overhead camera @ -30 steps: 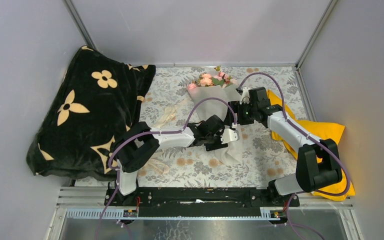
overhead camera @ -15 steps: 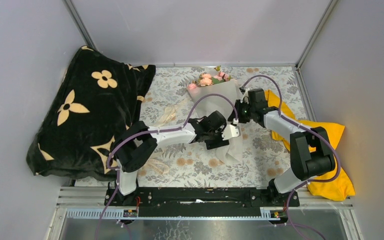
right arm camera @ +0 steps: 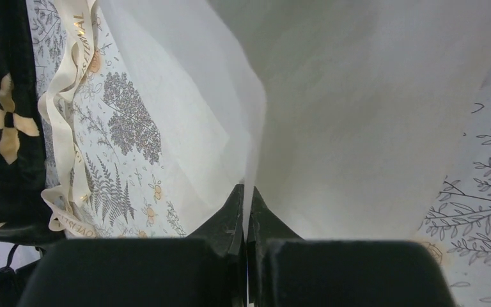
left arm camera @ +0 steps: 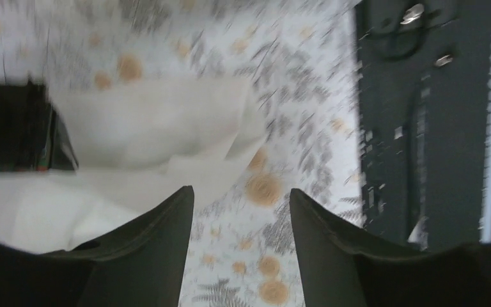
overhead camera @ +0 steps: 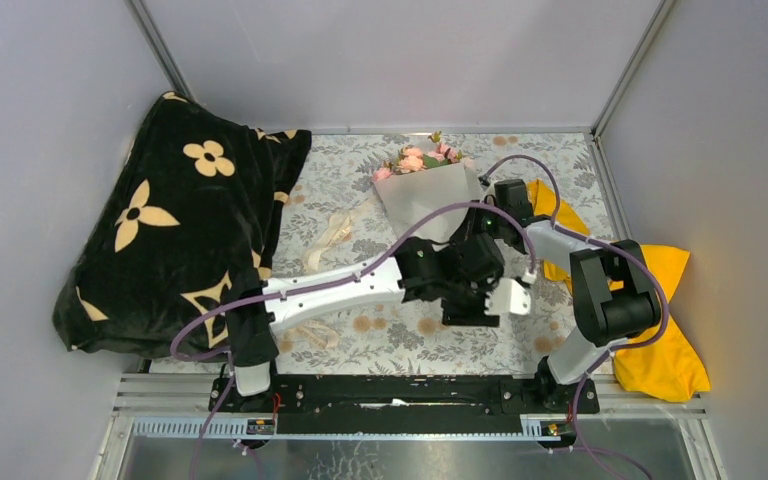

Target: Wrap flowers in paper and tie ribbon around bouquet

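The bouquet [overhead camera: 428,188] lies at the far middle of the surface. Its pink flowers [overhead camera: 417,158] point toward the back wall, and the white paper [right arm camera: 364,109] tapers toward the arms. The right end effector [right arm camera: 248,192] is clenched on a thin fold of that paper. Its two dark fingers meet with the sheet pinched between them, and the sheet runs away from the fingertips as a sharp ridge, with translucent layers spreading to either side. The left end effector [left arm camera: 241,192] is released, its fingers spread apart with nothing between them. Its view is blurred, but it shows the end effector over the grey floral tablecloth [overhead camera: 390,335], with a folded edge of the paper just ahead of its left-hand finger. The fingers do not touch the cloth. From above, the left arm reaches across to the right of centre and crosses in front of the right wrist, hiding the narrow end of the cone. The ribbon [overhead camera: 336,229] lies loose and looping on the tablecloth to the left of the bouquet, between it and the black blanket [overhead camera: 175,220], near the paper but apart from it. A yellow cloth [overhead camera: 665,270] lies along the right edge, partly under the right arm.
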`<state>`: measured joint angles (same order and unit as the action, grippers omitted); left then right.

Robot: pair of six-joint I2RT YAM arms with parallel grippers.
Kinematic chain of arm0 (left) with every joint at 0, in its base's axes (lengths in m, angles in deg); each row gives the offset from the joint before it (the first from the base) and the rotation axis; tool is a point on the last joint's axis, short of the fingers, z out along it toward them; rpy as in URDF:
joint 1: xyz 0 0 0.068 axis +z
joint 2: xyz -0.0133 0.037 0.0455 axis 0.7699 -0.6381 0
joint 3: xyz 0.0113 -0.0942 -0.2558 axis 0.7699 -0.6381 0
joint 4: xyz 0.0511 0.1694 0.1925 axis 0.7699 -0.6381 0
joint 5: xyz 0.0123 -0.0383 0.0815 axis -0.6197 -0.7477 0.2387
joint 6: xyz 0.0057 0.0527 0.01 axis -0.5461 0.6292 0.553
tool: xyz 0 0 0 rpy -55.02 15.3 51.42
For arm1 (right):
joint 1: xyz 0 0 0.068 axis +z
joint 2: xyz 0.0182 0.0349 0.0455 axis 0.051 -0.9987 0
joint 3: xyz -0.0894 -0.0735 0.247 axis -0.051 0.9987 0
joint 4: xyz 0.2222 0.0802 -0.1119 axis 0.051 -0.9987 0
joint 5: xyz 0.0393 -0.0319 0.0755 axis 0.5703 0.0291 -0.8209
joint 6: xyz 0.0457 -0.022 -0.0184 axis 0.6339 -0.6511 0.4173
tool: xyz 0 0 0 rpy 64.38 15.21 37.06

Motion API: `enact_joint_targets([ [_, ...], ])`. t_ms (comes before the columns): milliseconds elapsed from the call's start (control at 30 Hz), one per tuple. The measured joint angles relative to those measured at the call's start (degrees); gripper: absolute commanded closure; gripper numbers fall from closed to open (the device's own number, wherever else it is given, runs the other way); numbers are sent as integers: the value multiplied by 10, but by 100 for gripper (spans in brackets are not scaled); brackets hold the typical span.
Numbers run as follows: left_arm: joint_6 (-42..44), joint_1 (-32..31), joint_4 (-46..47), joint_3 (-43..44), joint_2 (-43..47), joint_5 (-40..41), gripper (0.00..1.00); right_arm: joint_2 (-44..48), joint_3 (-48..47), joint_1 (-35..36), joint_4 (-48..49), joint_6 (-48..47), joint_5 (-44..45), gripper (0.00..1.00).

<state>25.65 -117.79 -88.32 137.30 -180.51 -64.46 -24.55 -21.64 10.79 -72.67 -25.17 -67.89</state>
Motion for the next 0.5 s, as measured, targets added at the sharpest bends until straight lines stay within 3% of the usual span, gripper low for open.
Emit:
enact_joint_targets([
  [100, 3, -42, -5, 35, -14, -11, 54, -17, 0, -2, 8, 7, -10, 100],
  [200, 3, -61, 50, 7, -24, 8, 61, -21, 0, -3, 11, 11, -18, 100],
  [500, 32, -48, 260, -154, -96, 144, 63, -21, -1, -4, 17, 12, -43, 100],
])
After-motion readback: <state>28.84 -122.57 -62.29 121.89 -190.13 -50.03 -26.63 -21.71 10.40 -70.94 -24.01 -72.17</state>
